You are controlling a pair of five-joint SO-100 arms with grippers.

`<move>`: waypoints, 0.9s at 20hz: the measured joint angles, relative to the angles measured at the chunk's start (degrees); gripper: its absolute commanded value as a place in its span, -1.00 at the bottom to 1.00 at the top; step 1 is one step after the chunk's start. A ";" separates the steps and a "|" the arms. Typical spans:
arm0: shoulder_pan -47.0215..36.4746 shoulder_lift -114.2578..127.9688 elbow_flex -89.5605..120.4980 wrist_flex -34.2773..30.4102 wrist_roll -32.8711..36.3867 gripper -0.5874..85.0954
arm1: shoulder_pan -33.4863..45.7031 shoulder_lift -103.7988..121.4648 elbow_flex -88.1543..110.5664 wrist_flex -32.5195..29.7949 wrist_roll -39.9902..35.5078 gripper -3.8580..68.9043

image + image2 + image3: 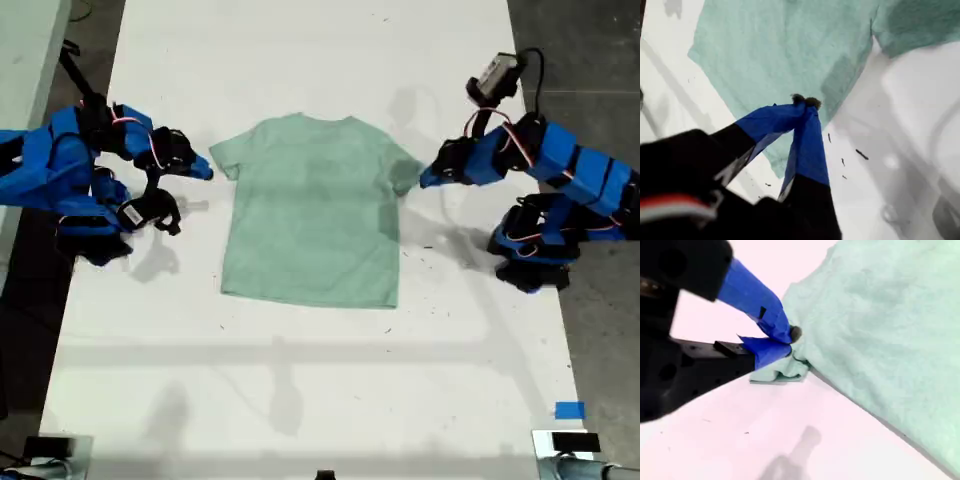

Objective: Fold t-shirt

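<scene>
On the exterior view's left, my second end effector (pixel 785 342) is closed beside the sleeve edge of the t-shirt (pixel 315 210), which lies flat on the white counter (pixel 300 400). On the right, my first end effector (pixel 805 102) is pressed together at the opposite sleeve, likely preparing a symmetric fold.

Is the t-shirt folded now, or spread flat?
Spread flat, not folded. In the exterior view the t-shirt lies open on the table, both sleeves out, hem straight. Only one sleeve edge is bunched at my second gripper.
</scene>
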 measured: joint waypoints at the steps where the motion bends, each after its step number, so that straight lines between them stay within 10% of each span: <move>1: -2.81 -3.69 -3.78 1.14 2.29 -0.99 | 2.11 -4.39 -5.01 2.11 -2.02 -0.92; 7: -14.33 -22.32 -25.93 9.32 12.48 -0.99 | 13.89 -16.61 -22.85 11.07 -10.99 -0.92; 10: -16.52 -26.19 -30.06 10.72 15.03 -0.98 | 16.79 -16.96 -23.73 11.16 -14.41 -0.49; 18: -20.30 -27.86 -29.97 10.37 18.90 -0.95 | 23.55 -18.46 -16.79 9.05 -26.46 -0.12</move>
